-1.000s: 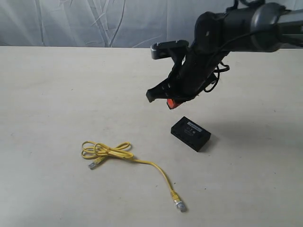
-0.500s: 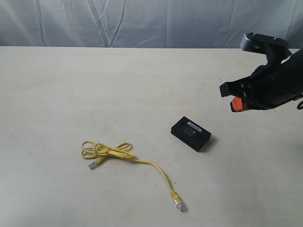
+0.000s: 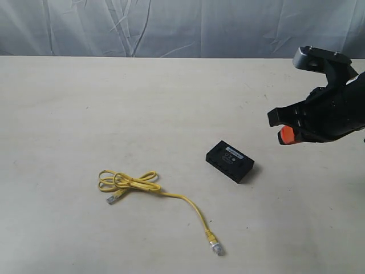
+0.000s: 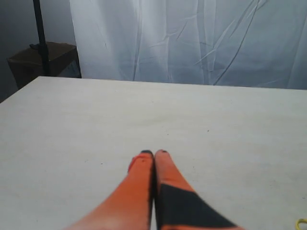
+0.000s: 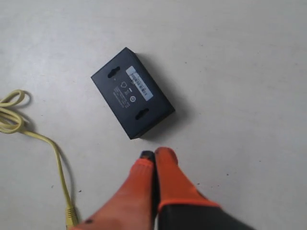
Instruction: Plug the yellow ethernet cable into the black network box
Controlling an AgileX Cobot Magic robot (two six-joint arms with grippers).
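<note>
Hovering the right gripper (image 3: 280, 127), pressed together and empty, just beside the black network box (image 3: 230, 161) lying flat on the table (image 3: 68, 103). Needing to spread before settling squarely over a plug of the yellow ethernet cable (image 3: 129, 182), lying well apart and half-looped. Holding the left gripper (image 4: 154, 154), likewise pressed together, elsewhere; nothing blocking beyond the cable's own tangle.

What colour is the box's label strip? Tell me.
White with dark print: the label strip on the black network box, clearest in the right wrist view.

I work over a pale, matte table (image 3: 85, 97). On it lie the black network box (image 3: 230, 161) and the yellow ethernet cable (image 3: 131, 183), apart.
</note>
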